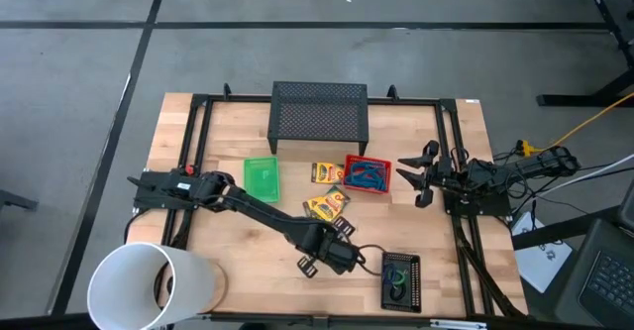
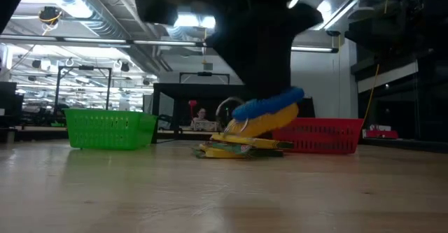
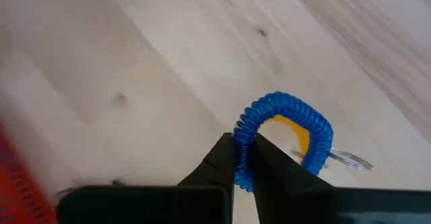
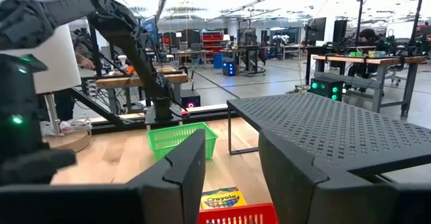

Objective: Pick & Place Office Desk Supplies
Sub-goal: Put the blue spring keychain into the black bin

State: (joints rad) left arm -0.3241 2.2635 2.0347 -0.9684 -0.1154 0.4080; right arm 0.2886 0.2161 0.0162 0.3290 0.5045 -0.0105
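Near the table's front middle, the left gripper (image 3: 244, 162) pinches a blue coiled cord (image 3: 286, 133) with a yellow one, lifted clear of the wood. This looks like the carry step; next it needs moving over a tray, probably the black tray (image 1: 401, 280), then release. The right gripper (image 4: 232, 160) waits open by the red tray (image 1: 367, 176).

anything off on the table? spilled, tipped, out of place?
The big white cylinder is the shade of a lamp standing upright at the near left corner. Three crayon boxes lie loose and askew between and just in front of the green tray and red tray. Nothing looks spilled or damaged.
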